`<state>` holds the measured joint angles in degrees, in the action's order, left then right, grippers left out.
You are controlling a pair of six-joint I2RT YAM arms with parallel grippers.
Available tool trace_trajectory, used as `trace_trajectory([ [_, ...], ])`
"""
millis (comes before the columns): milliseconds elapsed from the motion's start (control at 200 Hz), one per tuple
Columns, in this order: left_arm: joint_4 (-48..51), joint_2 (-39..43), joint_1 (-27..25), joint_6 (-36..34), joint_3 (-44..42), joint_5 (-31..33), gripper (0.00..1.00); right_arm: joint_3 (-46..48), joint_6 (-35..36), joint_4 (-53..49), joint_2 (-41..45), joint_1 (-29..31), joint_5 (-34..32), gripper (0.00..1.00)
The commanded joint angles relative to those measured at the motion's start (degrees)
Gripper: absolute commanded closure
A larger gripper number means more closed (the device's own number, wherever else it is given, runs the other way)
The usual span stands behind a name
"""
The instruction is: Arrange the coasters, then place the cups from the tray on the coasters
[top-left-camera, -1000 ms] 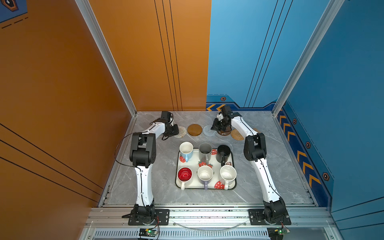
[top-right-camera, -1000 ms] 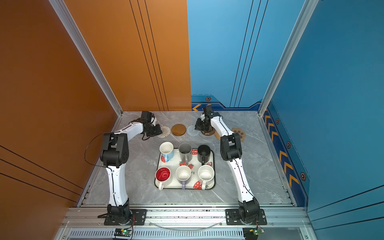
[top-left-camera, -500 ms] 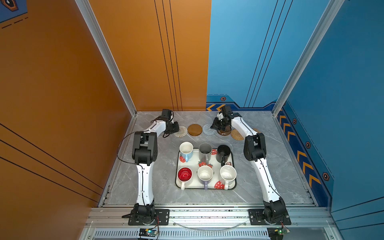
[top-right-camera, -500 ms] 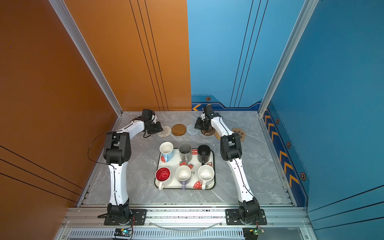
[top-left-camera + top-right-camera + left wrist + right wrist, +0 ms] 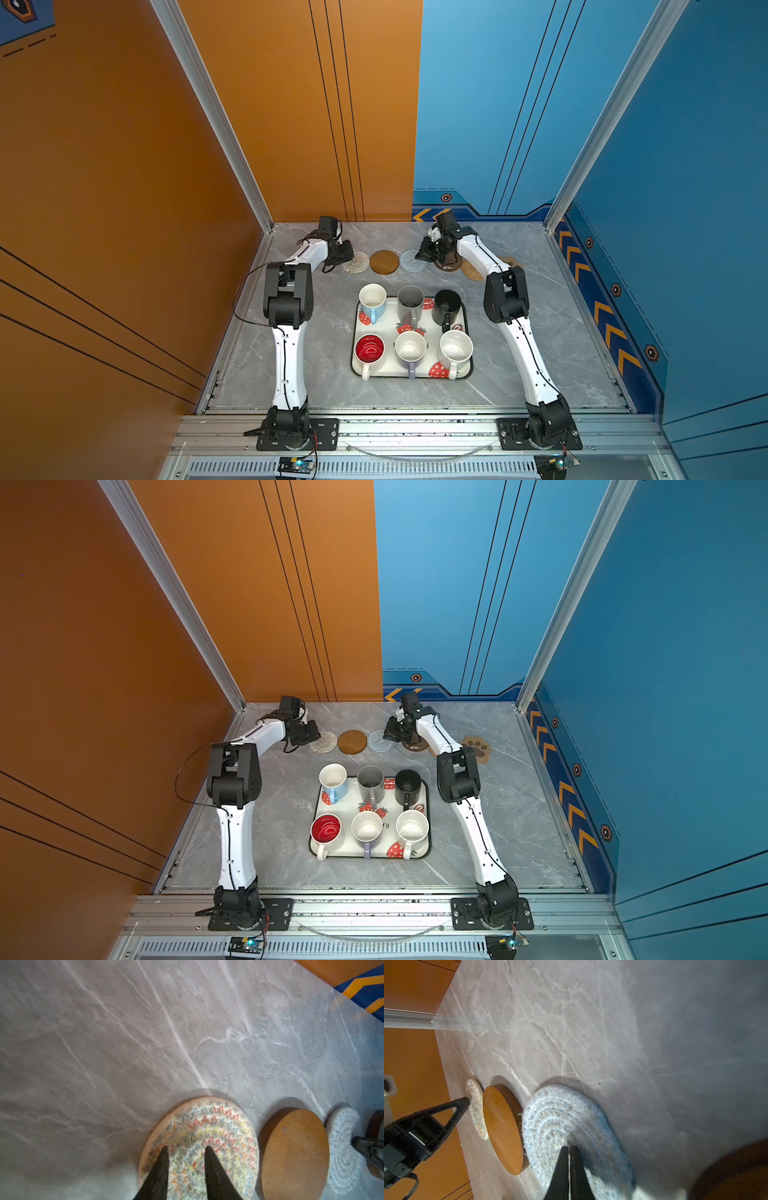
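Coasters, six, lie in a row along the counter's far side. Six cups stand on one tray. Left gripper jaws stand slightly parted over the beige round. Right gripper jaws are closed at the grey round.

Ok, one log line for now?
step: arranging coasters | left tool: open over beige coaster | right tool: shut over grey coaster | cups: six on tray
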<state>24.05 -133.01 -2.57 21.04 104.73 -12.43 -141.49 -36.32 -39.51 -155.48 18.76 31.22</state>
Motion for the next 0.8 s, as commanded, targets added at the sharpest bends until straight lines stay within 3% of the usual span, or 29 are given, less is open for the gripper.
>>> trace_trajectory([
  [0, 2.40, -1.40, 0.80, 0.50, 0.75, 0.30, 0.69, 0.60, -0.81, -1.24, -3.30, 1.01, -0.89, 1.00],
  [796, 2.31, 5.02, 0.90, -1.24, 0.74, -0.15, 0.52, 0.76, -2.98, 0.75, -0.39, 0.66, 1.65, 0.96],
])
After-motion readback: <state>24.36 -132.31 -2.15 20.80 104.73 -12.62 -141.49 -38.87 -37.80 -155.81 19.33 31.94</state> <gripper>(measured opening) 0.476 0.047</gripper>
